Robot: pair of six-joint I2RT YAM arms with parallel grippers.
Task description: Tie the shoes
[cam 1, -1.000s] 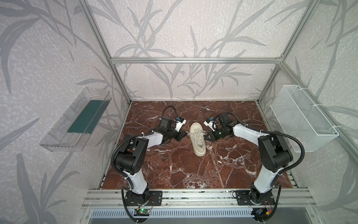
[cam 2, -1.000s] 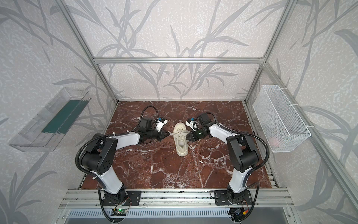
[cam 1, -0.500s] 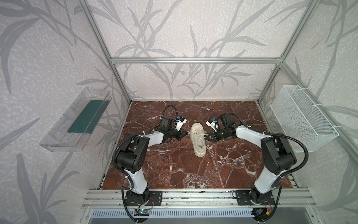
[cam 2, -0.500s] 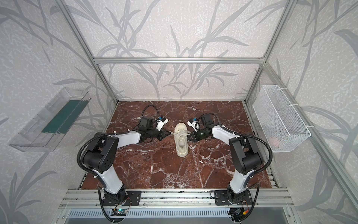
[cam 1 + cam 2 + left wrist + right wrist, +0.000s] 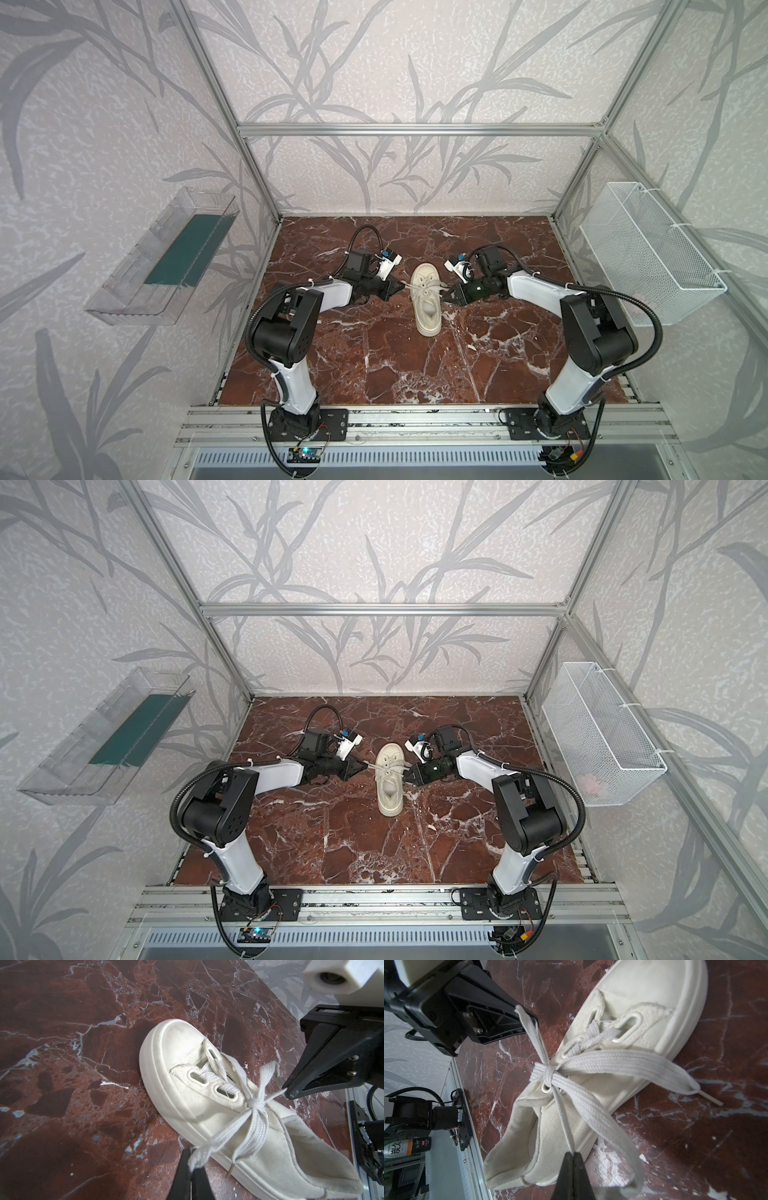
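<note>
red marble tabletop, cream shoe, leaf-patterned walls

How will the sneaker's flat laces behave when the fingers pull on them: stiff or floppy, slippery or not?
Probably floppy: the laces sag and fold between knot and fingers. Their woven surface likely grips well. The sneaker looks light, so hard pulls may drag it over the smooth marble table.

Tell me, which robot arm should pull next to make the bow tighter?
Right, probably, though it's close. Both pinch lace from the knot. The left gripper stands a little out from the sneaker, lace straight; the right gripper sits nearly against it, with table behind to pull across.
</note>
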